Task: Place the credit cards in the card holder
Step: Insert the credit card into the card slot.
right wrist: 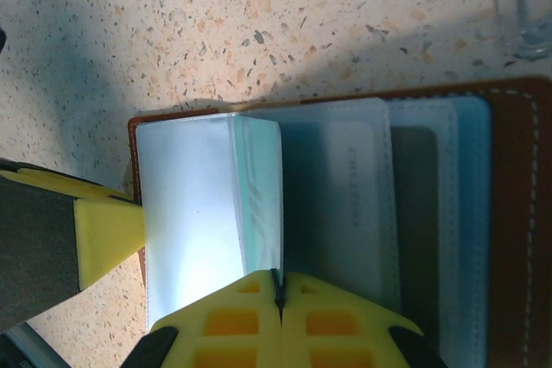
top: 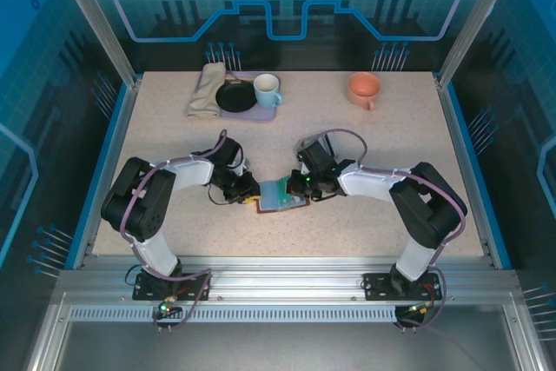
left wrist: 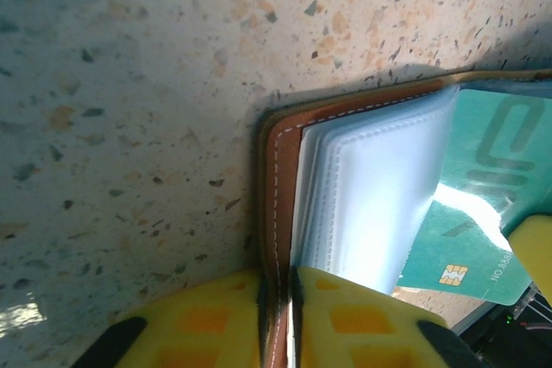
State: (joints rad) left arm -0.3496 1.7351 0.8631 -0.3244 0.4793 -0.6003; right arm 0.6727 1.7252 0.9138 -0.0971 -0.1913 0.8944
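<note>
Far side of the desk (top: pixel 174 154), left to right: a beige folded cloth (top: pixel 207 89), a black plate (top: pixel 234 96), a light-blue mug (top: pixel 267 90) and, well apart, an orange cup (top: pixel 365 89). At mid-desk both arms meet over the card holder (top: pixel 282 197), which lies open and flat. The left tool (left wrist: pixel 278 286) is at the holder's left edge, its yellow fingers pressed onto the brown stitched cover, pinching it. Clear plastic sleeves (left wrist: pixel 362 196) fan up just right of that grip. A teal credit card (left wrist: pixel 483 204), chip visible, stands tilted among the sleeves, its outer end at the right tool (right wrist: pixel 278 286). The right tool's fingers are pressed together on that card's thin edge, seen nearly edge-on in the right wrist view. How deep the card sits in a sleeve cannot be told.
</note>
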